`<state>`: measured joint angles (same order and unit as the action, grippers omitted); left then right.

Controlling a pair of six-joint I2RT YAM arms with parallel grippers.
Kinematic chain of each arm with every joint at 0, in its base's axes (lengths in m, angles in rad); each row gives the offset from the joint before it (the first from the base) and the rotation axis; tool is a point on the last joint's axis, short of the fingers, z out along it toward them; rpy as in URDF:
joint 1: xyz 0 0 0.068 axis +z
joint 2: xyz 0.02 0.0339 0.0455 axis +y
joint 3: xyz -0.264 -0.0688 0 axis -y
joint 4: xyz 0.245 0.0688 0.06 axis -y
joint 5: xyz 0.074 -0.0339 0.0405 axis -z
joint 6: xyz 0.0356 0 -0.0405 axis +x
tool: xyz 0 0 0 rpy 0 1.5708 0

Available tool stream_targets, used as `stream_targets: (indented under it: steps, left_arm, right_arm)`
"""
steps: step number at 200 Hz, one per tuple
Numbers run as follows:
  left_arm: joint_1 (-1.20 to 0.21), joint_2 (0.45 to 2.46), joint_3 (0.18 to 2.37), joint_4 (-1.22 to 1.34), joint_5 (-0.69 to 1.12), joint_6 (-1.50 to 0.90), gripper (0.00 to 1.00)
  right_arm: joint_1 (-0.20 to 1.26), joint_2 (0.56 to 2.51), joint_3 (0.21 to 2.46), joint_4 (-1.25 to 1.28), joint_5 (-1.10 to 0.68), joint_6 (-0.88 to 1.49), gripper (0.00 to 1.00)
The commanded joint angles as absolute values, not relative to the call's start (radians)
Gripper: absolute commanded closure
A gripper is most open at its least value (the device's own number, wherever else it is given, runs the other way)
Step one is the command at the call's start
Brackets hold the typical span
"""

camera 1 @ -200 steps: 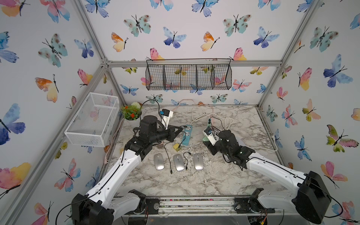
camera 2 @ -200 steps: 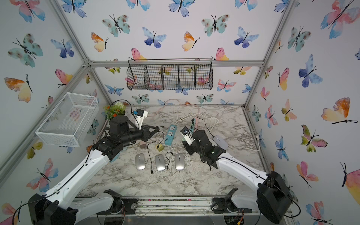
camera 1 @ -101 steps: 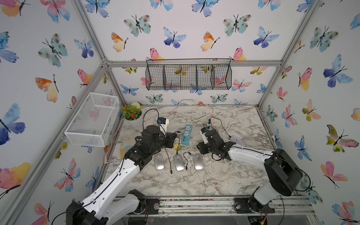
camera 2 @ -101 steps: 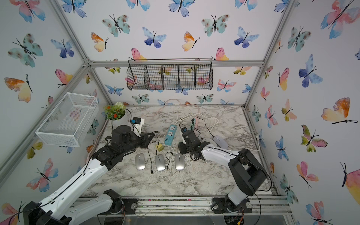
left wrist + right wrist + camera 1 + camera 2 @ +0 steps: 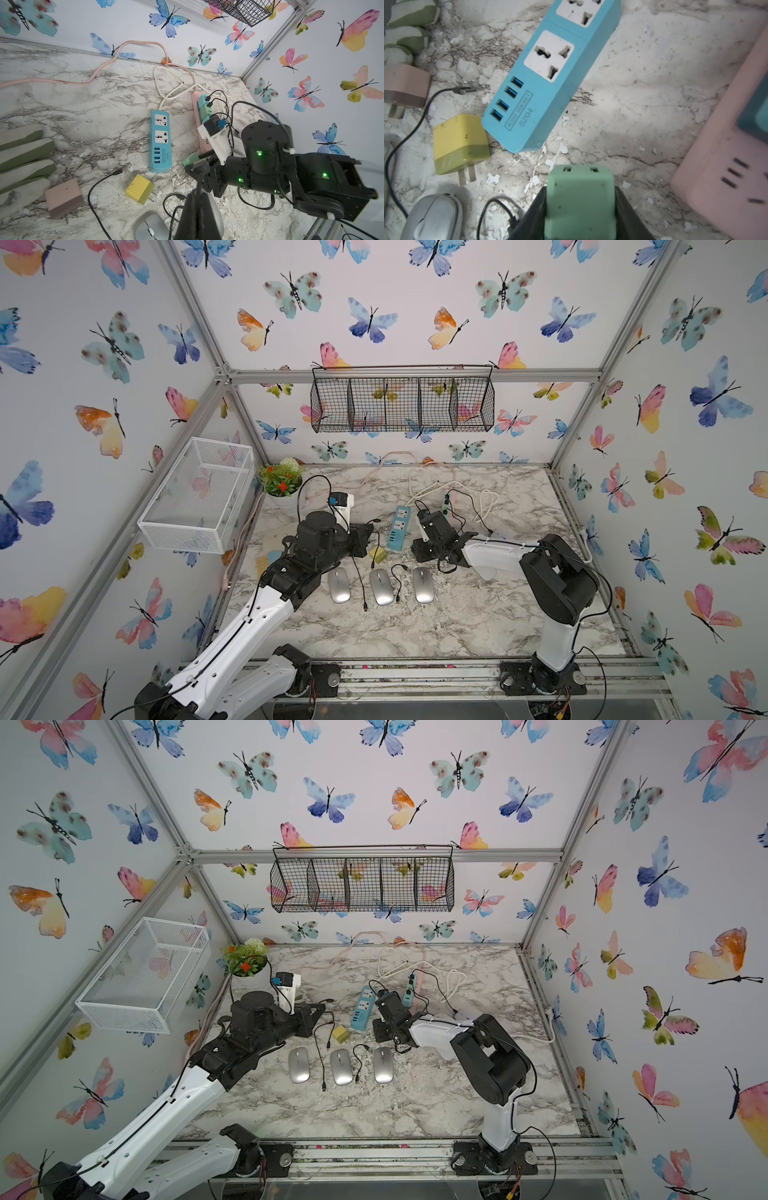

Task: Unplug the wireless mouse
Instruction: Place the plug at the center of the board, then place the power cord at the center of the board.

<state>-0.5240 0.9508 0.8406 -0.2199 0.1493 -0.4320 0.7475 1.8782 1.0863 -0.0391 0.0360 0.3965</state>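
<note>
Obs: right pincer [image 5: 580, 193] grips the green charger [image 5: 580, 209], both ports showing empty; left pincer [image 5: 196, 194] is clenched on the black cable [image 5: 200, 176] by its plug. Judgement: draw straight away from the ports, charger held steady; three silver mice [image 5: 381, 587] lie in a row on the table [image 5: 457, 635]. The blue strip [image 5: 550, 83] reads "4USB SOCKET S204".

I see three silver wireless mice lying flat in a row mid-table, noses toward twelve o'clock: left mouse [image 5: 339, 591], middle mouse [image 5: 381, 587], right mouse [image 5: 423, 585]. One loose black cable [image 5: 360, 585] lies at the left mouse's three o'clock. A second cable [image 5: 398, 596] lies at the middle mouse's three o'clock, and both free plugs point toward six.
</note>
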Motion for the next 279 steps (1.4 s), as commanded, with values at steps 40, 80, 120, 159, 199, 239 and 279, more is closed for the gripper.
stream_targets:
  steps: [40,80,120,159,199,239,279]
  left_arm:
    - [-0.523,0.953,0.832,-0.157,0.199,-0.473,1.0]
    - [-0.524,0.96,0.842,-0.144,0.215,-0.486,1.0]
    - [-0.522,0.974,0.847,-0.097,0.249,-0.524,1.0]
    - [-0.522,1.046,0.863,-0.008,0.324,-0.57,1.0]
    - [-0.56,1.132,0.894,0.092,0.361,-0.637,1.0]
    - [-0.641,1.181,0.925,0.14,0.351,-0.65,1.0]
    - [-0.678,1.183,0.915,0.158,0.378,-0.646,1.0]
  right_arm:
    - [0.749,1.877,1.076,-0.057,0.063,0.416,0.47]
    - [0.749,1.798,1.048,-0.049,0.056,0.402,0.35]
    - [0.749,1.543,0.865,0.137,-0.015,0.343,0.35]
    - [0.749,1.288,0.684,0.27,-0.135,0.25,0.34]
    - [0.749,1.133,0.594,0.39,-0.3,0.172,0.33]
    - [0.749,1.111,0.587,0.463,-0.458,0.121,0.37]
    - [0.749,1.131,0.633,0.418,-0.381,0.058,0.41]
